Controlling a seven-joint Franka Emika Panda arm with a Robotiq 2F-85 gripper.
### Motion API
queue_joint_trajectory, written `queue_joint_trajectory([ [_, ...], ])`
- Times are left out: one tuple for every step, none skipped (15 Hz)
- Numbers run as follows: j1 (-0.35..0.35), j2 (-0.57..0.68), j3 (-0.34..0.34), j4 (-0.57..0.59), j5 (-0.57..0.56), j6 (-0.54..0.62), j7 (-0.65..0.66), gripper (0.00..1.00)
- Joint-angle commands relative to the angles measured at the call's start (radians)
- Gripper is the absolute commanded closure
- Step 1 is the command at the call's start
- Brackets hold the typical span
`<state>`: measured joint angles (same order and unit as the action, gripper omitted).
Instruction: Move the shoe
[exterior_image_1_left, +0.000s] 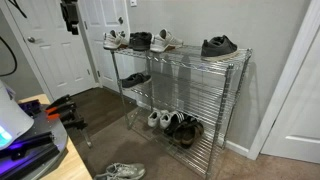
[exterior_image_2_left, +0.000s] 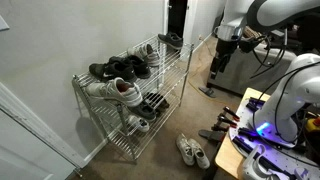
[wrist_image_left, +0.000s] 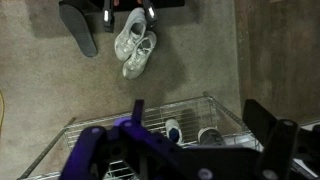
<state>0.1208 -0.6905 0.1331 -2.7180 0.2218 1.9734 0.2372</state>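
Note:
A single white and grey sneaker, the shoe (exterior_image_1_left: 165, 40), lies on the top shelf of the wire rack (exterior_image_1_left: 235, 75) between black shoes; it also shows in an exterior view (exterior_image_2_left: 146, 50). My gripper (wrist_image_left: 195, 110) is open and empty. It hangs in the air above the floor in front of the rack, away from the shoe, and shows in both exterior views (exterior_image_1_left: 68, 20) (exterior_image_2_left: 224, 42). The top-shelf shoe is out of the wrist view.
A white pair (exterior_image_1_left: 114, 40) and black shoes (exterior_image_1_left: 218, 45) share the top shelf. More shoes (exterior_image_1_left: 160, 118) sit on lower shelves. A white sneaker pair (wrist_image_left: 133, 40) lies on the carpet, also in both exterior views (exterior_image_1_left: 120, 171) (exterior_image_2_left: 192, 150). A door (exterior_image_1_left: 60, 50) stands behind.

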Motion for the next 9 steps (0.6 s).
queue_joint_trajectory([
  [-0.006, 0.000, 0.005, 0.002, 0.003, -0.003, -0.003, 0.00],
  [-0.006, 0.000, 0.005, 0.002, 0.003, -0.003, -0.003, 0.00],
  [-0.006, 0.000, 0.005, 0.002, 0.003, -0.003, -0.003, 0.00],
  [-0.006, 0.000, 0.005, 0.002, 0.003, -0.003, -0.003, 0.00],
  [-0.006, 0.000, 0.005, 0.002, 0.003, -0.003, -0.003, 0.00],
  [-0.006, 0.000, 0.005, 0.002, 0.003, -0.003, -0.003, 0.00],
  [-0.006, 0.000, 0.005, 0.002, 0.003, -0.003, -0.003, 0.00],
  [-0.006, 0.000, 0.005, 0.002, 0.003, -0.003, -0.003, 0.00],
  [-0.009, 0.015, 0.018, 0.015, -0.012, 0.001, 0.004, 0.00],
])
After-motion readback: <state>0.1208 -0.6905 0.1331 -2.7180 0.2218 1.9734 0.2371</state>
